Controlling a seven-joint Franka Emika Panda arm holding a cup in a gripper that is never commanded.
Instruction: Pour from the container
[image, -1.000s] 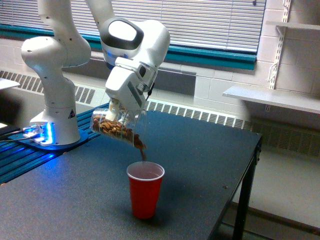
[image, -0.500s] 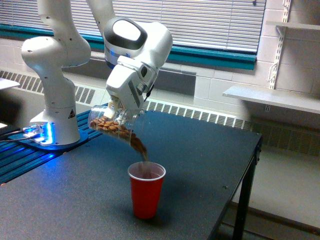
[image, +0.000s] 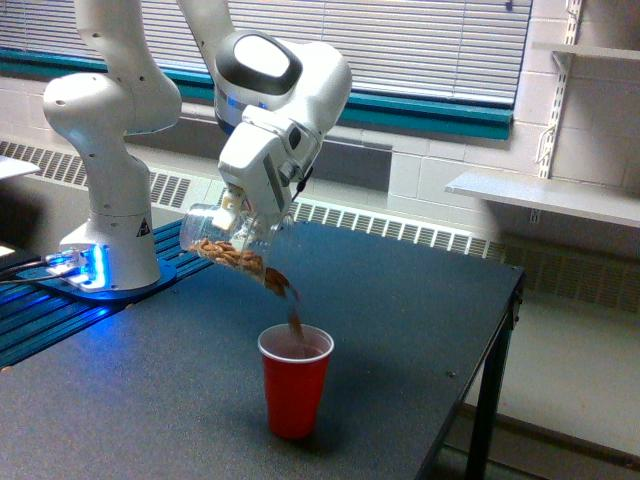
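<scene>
The gripper (image: 243, 215) is clamped on the container (image: 232, 249), tipped past level, mouth pointing down toward the exterior view's right. The red cup (image: 295, 380) stands directly below that mouth, catching falling nuts (image: 292, 312).

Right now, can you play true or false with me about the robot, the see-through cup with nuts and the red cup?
1. The clear plastic container is tipped with its rim lower than its base. True.
2. Brown nut pieces are falling toward the red plastic cup. True.
3. The red cup lies on its side. False: it stands upright on the dark table.
4. The clear container rests on the table. False: the robot's fingers hold it in the air above the red cup.
5. The clear container is empty. False: nuts still show inside.
</scene>
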